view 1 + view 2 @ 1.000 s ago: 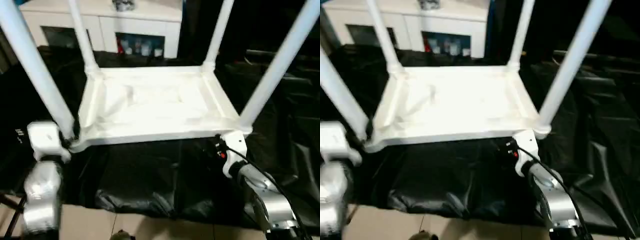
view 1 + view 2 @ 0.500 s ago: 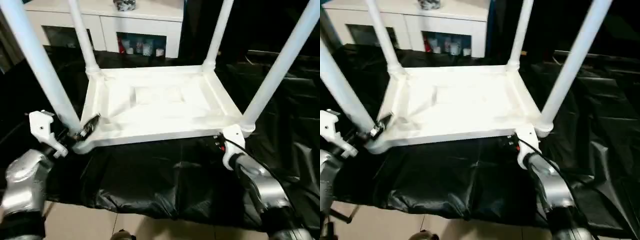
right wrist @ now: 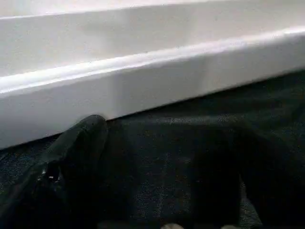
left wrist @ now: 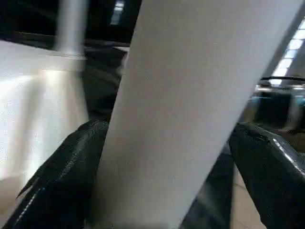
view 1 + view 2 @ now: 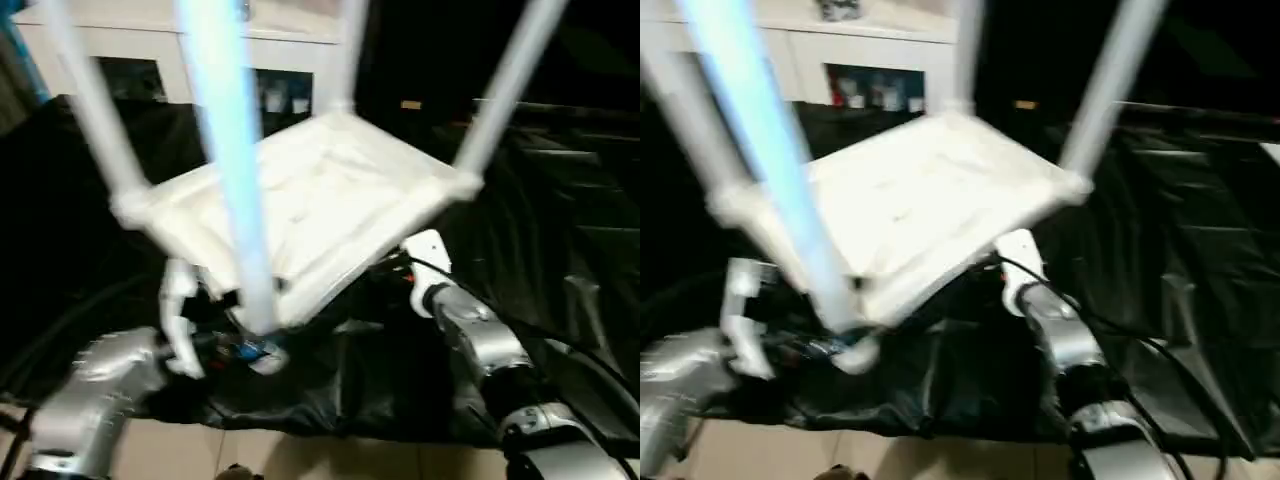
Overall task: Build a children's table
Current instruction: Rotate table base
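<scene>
The children's table stands upside down on the black cloth, its white tabletop (image 5: pixel 330 190) turned with one corner toward me and four white legs pointing up. The nearest leg (image 5: pixel 232 170) rises from that corner. My left gripper (image 5: pixel 225 335) is at its base. In the left wrist view the leg (image 4: pixel 181 105) sits between both black fingers (image 4: pixel 62 181), which press its sides. My right gripper (image 5: pixel 405 272) is low at the tabletop's near right edge. In the right wrist view it stands open over the cloth, with the tabletop's rim (image 3: pixel 143 81) just ahead and nothing between its fingers (image 3: pixel 62 176).
A white cabinet (image 5: pixel 140 50) with glass-fronted compartments stands behind the table. Crumpled black cloth (image 5: pixel 560 230) covers the work surface and hangs over its near edge. Pale floor (image 5: pixel 300 455) shows below it.
The table has swung round, so its near left corner now points toward me. My left gripper has moved right with that corner's leg. The right gripper stays by the near right edge.
</scene>
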